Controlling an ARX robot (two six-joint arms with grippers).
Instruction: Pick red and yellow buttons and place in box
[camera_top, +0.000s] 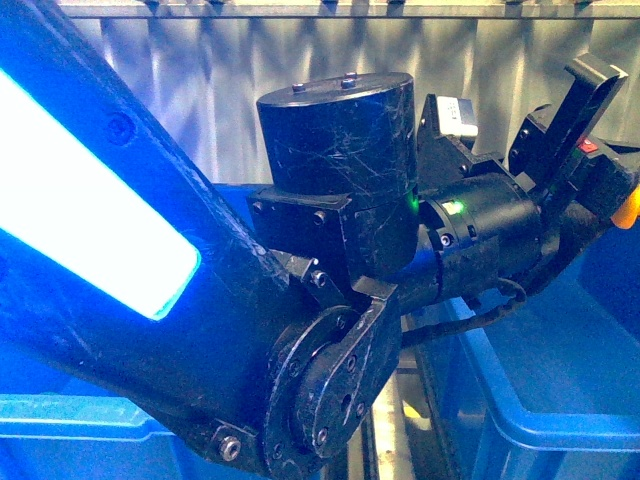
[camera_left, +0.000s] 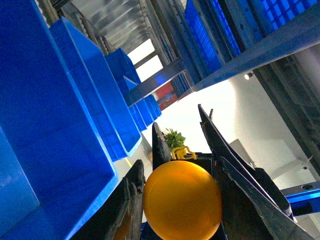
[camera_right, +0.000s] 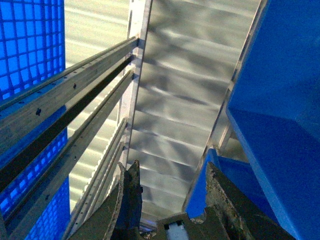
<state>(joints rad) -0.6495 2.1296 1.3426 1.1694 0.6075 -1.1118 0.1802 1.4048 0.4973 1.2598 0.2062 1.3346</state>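
Observation:
A yellow button (camera_left: 182, 202), its domed cap filling the gap, is held in my left gripper (camera_left: 177, 150), which is shut on it between dark fingers (camera_left: 131, 200). In the front view a black arm (camera_top: 330, 230) blocks most of the scene. A gripper at its far right end shows a sliver of orange-yellow (camera_top: 628, 208) at the frame edge. My right gripper (camera_right: 172, 185) is open and holds nothing, pointing at a corrugated metal wall. Several alike blue bins (camera_left: 60, 125) are in view, and I cannot tell which one is the box. No red button shows.
Blue bins sit low in the front view, one at the left (camera_top: 70, 430) and one at the right (camera_top: 560, 390). More blue bin walls (camera_right: 275, 145) stand close beside the right gripper. Metal shelf rails (camera_right: 75, 100) and a blue grid crate (camera_right: 30, 40) lie on its other side.

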